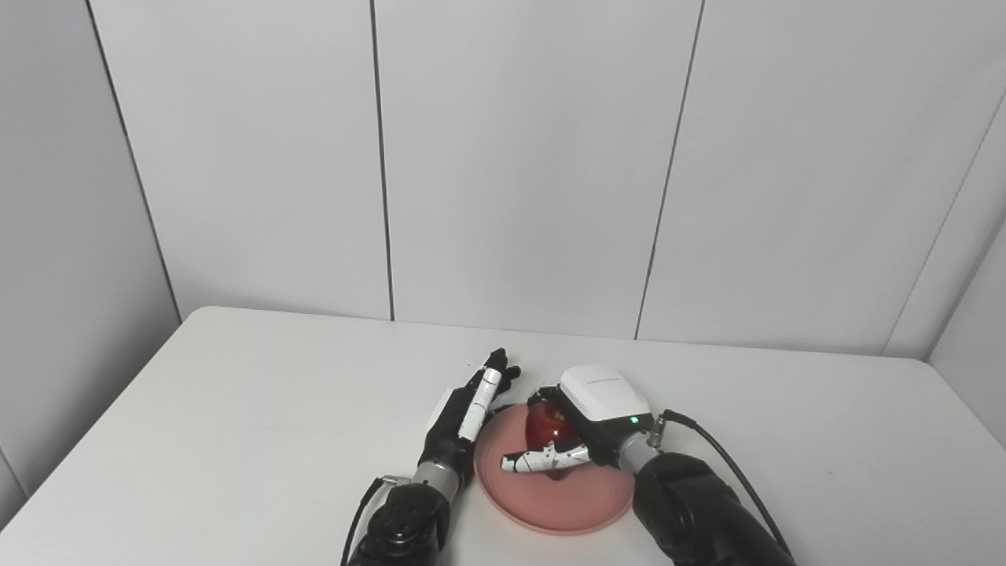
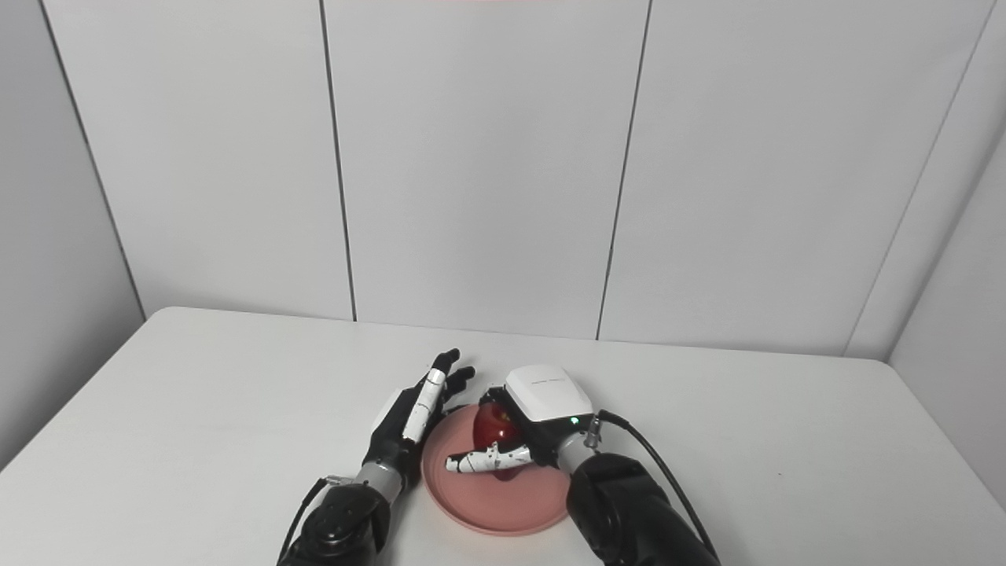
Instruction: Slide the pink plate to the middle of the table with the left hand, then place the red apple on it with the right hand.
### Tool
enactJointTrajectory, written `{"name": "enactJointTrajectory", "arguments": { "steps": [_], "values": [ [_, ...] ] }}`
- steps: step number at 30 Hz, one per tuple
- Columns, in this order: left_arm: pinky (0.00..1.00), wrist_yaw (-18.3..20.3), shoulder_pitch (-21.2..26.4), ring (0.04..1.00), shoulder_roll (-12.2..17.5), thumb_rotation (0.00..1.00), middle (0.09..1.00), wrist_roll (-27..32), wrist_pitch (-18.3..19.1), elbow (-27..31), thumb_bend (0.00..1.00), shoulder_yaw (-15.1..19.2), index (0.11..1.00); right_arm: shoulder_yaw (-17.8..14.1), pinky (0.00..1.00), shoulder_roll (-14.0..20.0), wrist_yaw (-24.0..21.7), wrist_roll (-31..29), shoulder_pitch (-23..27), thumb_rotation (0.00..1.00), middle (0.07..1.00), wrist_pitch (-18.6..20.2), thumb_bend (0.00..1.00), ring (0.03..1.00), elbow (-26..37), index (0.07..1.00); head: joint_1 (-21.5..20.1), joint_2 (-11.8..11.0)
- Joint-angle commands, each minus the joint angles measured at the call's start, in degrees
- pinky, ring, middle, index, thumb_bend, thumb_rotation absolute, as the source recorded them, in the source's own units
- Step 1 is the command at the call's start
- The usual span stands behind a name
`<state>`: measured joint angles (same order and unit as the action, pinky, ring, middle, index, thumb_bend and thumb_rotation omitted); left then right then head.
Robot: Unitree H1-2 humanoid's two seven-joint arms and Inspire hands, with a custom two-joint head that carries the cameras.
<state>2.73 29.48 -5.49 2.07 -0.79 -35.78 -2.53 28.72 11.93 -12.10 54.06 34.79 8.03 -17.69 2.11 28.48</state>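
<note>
The pink plate (image 1: 550, 503) lies on the white table (image 1: 236, 424), near its front middle. The red apple (image 1: 544, 427) is over the plate's far part, inside my right hand (image 1: 585, 420), whose fingers curl around it; the thumb (image 1: 542, 459) reaches out to the left in front of it. I cannot tell whether the apple touches the plate. My left hand (image 1: 470, 409) is open, fingers stretched forward, right beside the plate's left rim. The same scene shows in the right eye view, with the plate (image 2: 503, 495) and the apple (image 2: 491, 427).
Grey wall panels (image 1: 519, 157) stand behind the table's far edge. A black cable (image 1: 723, 456) runs from my right wrist along the forearm. The table's bare surface stretches to the left and right of the plate.
</note>
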Motion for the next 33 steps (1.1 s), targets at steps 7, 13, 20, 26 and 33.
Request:
{"name": "enactJointTrajectory", "arguments": {
  "steps": [7, 13, 20, 26, 33],
  "values": [
    [0.85, -0.09, -1.01, 0.942, -0.24, 0.94, 0.904, -0.16, 5.23, -3.08, 0.85, 0.07, 0.957, -0.89, 0.45, 0.36, 0.79, -0.03, 2.94, 1.00, 0.698, 0.40, 0.92, 0.600, 1.25, 0.734, -0.12, -0.33],
    [0.88, 0.20, -0.70, 0.953, -0.23, 0.95, 0.899, 0.12, 4.88, -3.68, 0.86, 0.29, 0.928, -1.21, 0.49, 0.37, 1.32, -0.23, 3.19, 1.00, 0.747, 0.05, 0.90, 0.648, 1.12, 0.752, -0.19, -0.34],
    [0.87, 0.33, -0.55, 0.939, -0.19, 0.95, 0.878, 0.07, 4.36, -3.84, 0.84, 0.32, 0.904, -2.01, 0.48, 0.49, 2.50, -0.90, 3.53, 1.00, 0.723, -0.57, 0.89, 0.629, 1.30, 0.766, -0.22, -0.50],
    [0.87, 0.37, -0.30, 0.926, -0.40, 0.92, 0.868, 1.04, 5.33, -3.74, 0.85, 1.02, 0.910, -2.88, 0.38, 0.76, 4.43, -1.69, 4.00, 1.00, 0.678, -1.35, 0.89, 0.514, 2.31, 0.765, -0.30, -0.73],
    [0.92, 1.00, -0.25, 0.921, -0.50, 0.92, 0.860, 1.91, 4.54, -3.97, 0.83, 1.45, 0.877, -4.39, 0.41, 0.99, 5.28, -3.56, 4.32, 1.00, 0.688, -2.50, 0.89, 0.563, 6.09, 0.767, -0.31, -0.75]
  ]
}}
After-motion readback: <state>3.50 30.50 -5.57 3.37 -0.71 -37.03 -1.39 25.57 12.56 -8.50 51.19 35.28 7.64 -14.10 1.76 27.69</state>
